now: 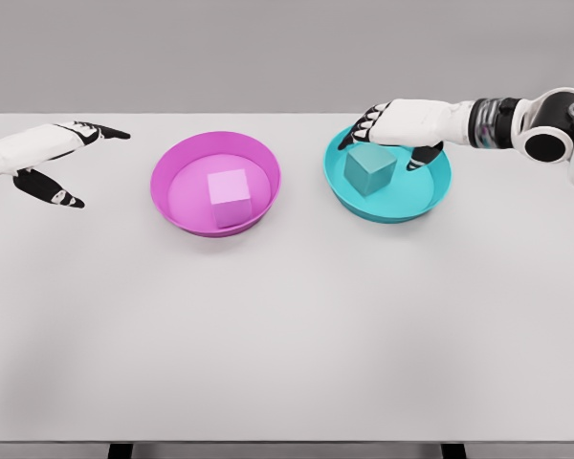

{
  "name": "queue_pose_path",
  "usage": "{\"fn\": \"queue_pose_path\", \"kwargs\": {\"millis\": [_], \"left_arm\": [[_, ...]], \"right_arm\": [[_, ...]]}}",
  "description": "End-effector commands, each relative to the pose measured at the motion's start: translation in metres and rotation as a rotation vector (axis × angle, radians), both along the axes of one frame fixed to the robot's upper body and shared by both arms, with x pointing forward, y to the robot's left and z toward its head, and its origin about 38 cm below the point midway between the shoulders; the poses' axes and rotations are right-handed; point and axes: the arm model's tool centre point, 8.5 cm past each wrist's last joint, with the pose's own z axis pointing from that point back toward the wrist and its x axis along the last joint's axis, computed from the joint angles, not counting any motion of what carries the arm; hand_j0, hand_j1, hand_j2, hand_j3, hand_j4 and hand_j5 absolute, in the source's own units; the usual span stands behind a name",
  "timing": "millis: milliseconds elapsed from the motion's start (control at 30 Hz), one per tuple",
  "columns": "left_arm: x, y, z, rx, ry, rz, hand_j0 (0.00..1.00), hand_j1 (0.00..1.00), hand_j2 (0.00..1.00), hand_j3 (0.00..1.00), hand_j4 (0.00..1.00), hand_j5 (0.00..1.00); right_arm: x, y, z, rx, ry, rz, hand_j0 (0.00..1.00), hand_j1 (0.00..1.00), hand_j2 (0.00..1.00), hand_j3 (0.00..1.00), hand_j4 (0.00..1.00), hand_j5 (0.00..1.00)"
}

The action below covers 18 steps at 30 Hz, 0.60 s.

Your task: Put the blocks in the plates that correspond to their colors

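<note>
Blocks sit matched to color on the white table: a pink block in the magenta plate, a teal block in the teal plate. Over the teal block the right hand hovers with fingers loosened, holding nothing, apparently letting go; the left hand lies spread at the table's far left edge.

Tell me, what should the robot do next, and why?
Probably lift the right hand away: the teal block sits in the teal plate, the pink block in the pink plate, and the fingers look open.

white table, grey backdrop
</note>
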Motion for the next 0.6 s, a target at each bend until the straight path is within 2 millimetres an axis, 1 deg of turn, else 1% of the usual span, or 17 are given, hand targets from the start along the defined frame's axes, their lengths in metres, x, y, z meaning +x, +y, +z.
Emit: {"fn": "queue_pose_path", "kwargs": {"millis": [0,33,67,100,133,167,200,233,333,433,467,533,567], "left_arm": [[0.000,0.000,0.000,-0.005,0.001,0.002,1.00,1.00,1.00,1.00,1.00,1.00],[0.000,0.000,-0.001,-0.008,0.003,0.001,1.00,1.00,1.00,1.00,1.00,1.00],[0.000,0.000,0.000,-0.009,0.002,0.002,1.00,1.00,1.00,1.00,1.00,1.00],[0.000,0.000,0.000,-0.009,0.002,0.002,1.00,1.00,1.00,1.00,1.00,1.00],[0.000,0.000,-0.001,-0.006,0.003,0.001,1.00,1.00,1.00,1.00,1.00,1.00],[0.000,0.000,0.000,-0.007,0.002,0.002,1.00,1.00,1.00,1.00,1.00,1.00],[0.000,0.000,-0.001,-0.006,0.003,0.001,1.00,1.00,1.00,1.00,1.00,1.00],[0.000,-0.001,-0.001,-0.008,0.003,0.000,1.00,1.00,1.00,1.00,1.00,1.00],[0.000,-0.002,-0.001,-0.008,0.002,0.000,1.00,1.00,1.00,1.00,1.00,1.00],[0.001,-0.002,-0.002,-0.009,0.003,0.000,1.00,1.00,1.00,1.00,1.00,1.00],[0.001,-0.002,-0.002,-0.009,0.003,0.000,1.00,1.00,1.00,1.00,1.00,1.00],[0.001,-0.002,-0.002,-0.009,0.003,0.000,1.00,1.00,1.00,1.00,1.00,1.00],[0.001,-0.002,-0.002,-0.009,0.003,0.000,1.00,1.00,1.00,1.00,1.00,1.00]], "right_arm": [[0.000,-0.001,0.001,0.007,0.000,-0.004,1.00,1.00,1.00,1.00,1.00,1.00],[0.000,-0.005,0.004,0.011,-0.003,-0.010,1.00,1.00,1.00,1.00,1.00,1.00],[-0.002,-0.016,0.008,0.018,-0.011,-0.025,1.00,1.00,1.00,1.00,1.00,1.00],[-0.004,-0.026,0.018,0.034,-0.032,-0.038,1.00,1.00,1.00,1.00,1.00,1.00],[-0.008,-0.040,0.031,0.059,-0.061,-0.055,1.00,1.00,1.00,1.00,1.00,1.00],[-0.014,-0.059,0.039,0.078,-0.081,-0.082,1.00,1.00,1.00,1.00,1.00,1.00],[-0.021,-0.071,0.040,0.096,-0.085,-0.100,1.00,1.00,1.00,1.00,1.00,1.00],[-0.028,-0.076,0.036,0.110,-0.076,-0.102,1.00,1.00,1.00,1.00,1.00,1.00],[-0.064,-0.101,0.020,0.069,-0.032,-0.093,1.00,1.00,1.00,1.00,1.00,1.00],[-0.083,-0.127,0.028,0.087,-0.070,-0.118,1.00,1.00,1.00,1.00,1.00,1.00],[-0.085,-0.131,0.029,0.084,-0.072,-0.123,1.00,1.00,1.00,1.00,1.00,1.00],[-0.095,-0.138,0.010,0.070,-0.028,-0.135,1.00,1.00,1.00,1.00,1.00,1.00],[-0.098,-0.141,0.004,0.063,-0.014,-0.142,1.00,1.00,1.00,1.00,1.00,1.00]]}}
